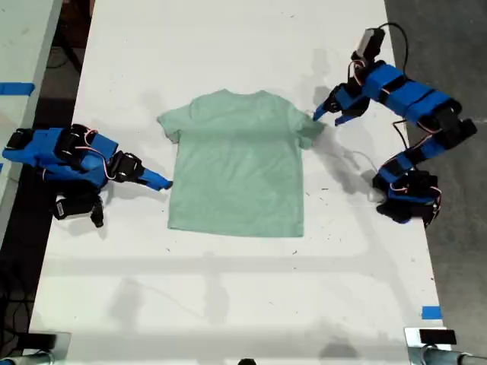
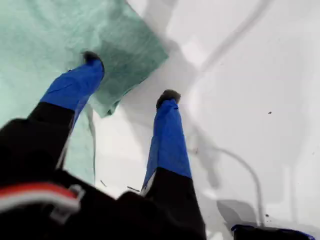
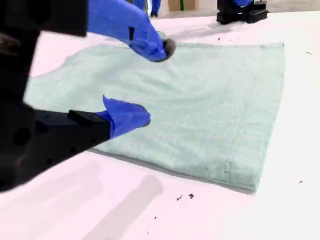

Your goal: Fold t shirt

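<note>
Lying flat and face up on the long white table (image 1: pixel 228 304), the small, plain, pale mint-green short-sleeved cloth t-shirt (image 1: pixel 237 163) sits a little above the middle of the exterior view, its round neck toward the top of that view and its hem toward the bottom. Both short sleeves are spread out to the sides, and the fabric looks smooth and unfolded.

The first gripper (image 1: pixel 326 114), blue with black-tipped fingers, reaches in from the arm standing at the exterior view's right and hovers at the sleeve on that side. In the first wrist view its jaws are spread wide (image 2: pixel 132 77): one fingertip (image 2: pixel 92 57) is over the sleeve's corner, the other (image 2: pixel 169 95) over bare table just beside the cloth. Nothing is pinched between them, and whether the tip over the sleeve touches the fabric cannot be told.

The second gripper (image 1: pixel 161 182) belongs to the blue arm lying at the exterior view's left, and its tips point at the shirt's side edge, near the lower half of the body. In the second wrist view its jaws are also apart (image 3: pixel 157 85), the upper finger (image 3: pixel 150 45) over the cloth and the lower finger (image 3: pixel 130 115) low at the shirt's edge, with nothing gripped.

Bits of blue tape (image 1: pixel 431 312) mark the table's edge near the bottom of the exterior view's right, and small dark specks dot the white surface.
</note>
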